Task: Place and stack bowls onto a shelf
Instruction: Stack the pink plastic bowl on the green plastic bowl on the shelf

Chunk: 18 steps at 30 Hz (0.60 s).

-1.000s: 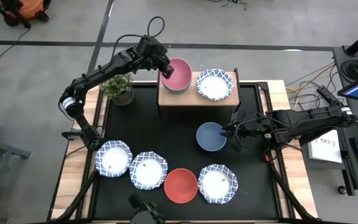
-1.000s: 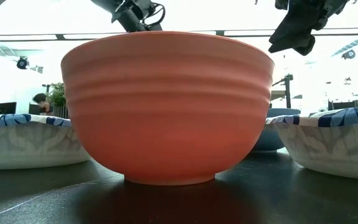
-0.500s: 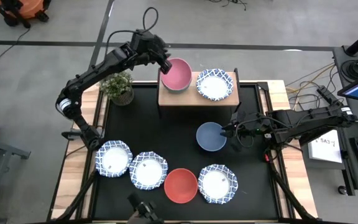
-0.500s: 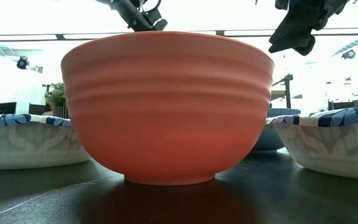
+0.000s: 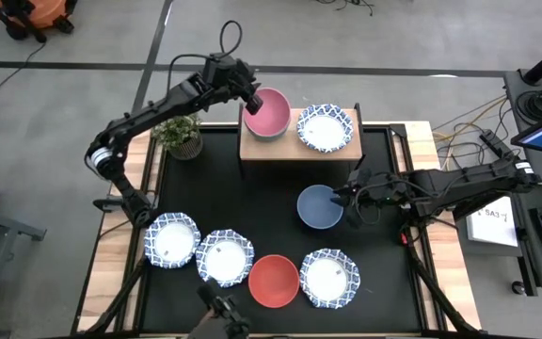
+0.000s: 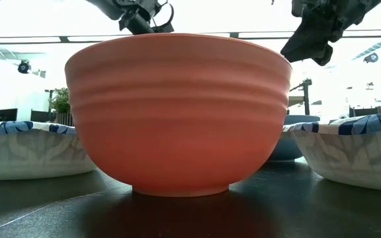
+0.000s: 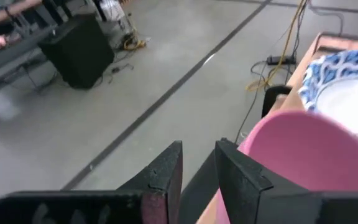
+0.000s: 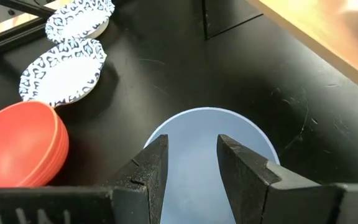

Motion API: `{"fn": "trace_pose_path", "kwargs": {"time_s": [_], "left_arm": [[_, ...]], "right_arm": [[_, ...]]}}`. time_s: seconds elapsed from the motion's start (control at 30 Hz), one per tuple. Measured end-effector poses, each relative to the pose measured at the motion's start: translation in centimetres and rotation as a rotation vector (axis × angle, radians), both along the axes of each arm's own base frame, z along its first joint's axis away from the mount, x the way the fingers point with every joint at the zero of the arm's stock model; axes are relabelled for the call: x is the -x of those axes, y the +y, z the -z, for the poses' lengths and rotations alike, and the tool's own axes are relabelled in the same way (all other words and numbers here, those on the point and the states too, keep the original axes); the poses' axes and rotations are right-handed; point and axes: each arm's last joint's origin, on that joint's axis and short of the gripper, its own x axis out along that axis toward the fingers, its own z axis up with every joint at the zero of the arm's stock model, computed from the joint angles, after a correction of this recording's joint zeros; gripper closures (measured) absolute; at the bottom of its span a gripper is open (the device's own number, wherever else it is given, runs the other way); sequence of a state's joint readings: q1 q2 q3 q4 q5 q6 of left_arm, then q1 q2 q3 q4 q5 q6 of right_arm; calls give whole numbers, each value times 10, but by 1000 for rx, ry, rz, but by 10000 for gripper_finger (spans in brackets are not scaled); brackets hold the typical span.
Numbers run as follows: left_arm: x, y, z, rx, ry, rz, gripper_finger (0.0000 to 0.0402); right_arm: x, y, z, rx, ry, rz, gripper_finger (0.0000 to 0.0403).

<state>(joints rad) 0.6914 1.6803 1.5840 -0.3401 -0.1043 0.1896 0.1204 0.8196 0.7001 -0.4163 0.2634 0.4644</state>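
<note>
The left gripper (image 5: 249, 98) hangs by the left rim of the pink bowl (image 5: 267, 112) on the shelf (image 5: 252, 146), fingers slightly parted, gripping nothing. A patterned bowl (image 5: 326, 127) sits to the pink one's right. The right gripper (image 5: 345, 198) is at the blue bowl (image 5: 319, 206) on the table (image 5: 215, 188), fingers spread over its right rim. The red bowl (image 5: 274, 281) and three patterned bowls line the near edge.
</note>
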Motion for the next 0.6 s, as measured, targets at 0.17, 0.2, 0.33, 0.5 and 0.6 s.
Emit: {"fn": "trace_pose_path", "kwargs": {"time_s": [0.17, 0.2, 0.33, 0.5, 0.6], "left_arm": [[1, 2, 6, 17, 7, -31, 324], [1, 2, 7, 19, 8, -37, 324], [1, 2, 11, 37, 7, -48, 324], [2, 2, 18, 40, 32, -85, 324], [3, 2, 23, 51, 43, -89, 324]], "right_arm": [[-1, 0, 5, -8, -15, 4, 275], [-1, 0, 5, -9, -19, 5, 275], [-2, 0, 5, -9, -27, 4, 275], [-2, 0, 5, -9, -27, 3, 275], [-2, 0, 5, -8, -27, 3, 275]]}}
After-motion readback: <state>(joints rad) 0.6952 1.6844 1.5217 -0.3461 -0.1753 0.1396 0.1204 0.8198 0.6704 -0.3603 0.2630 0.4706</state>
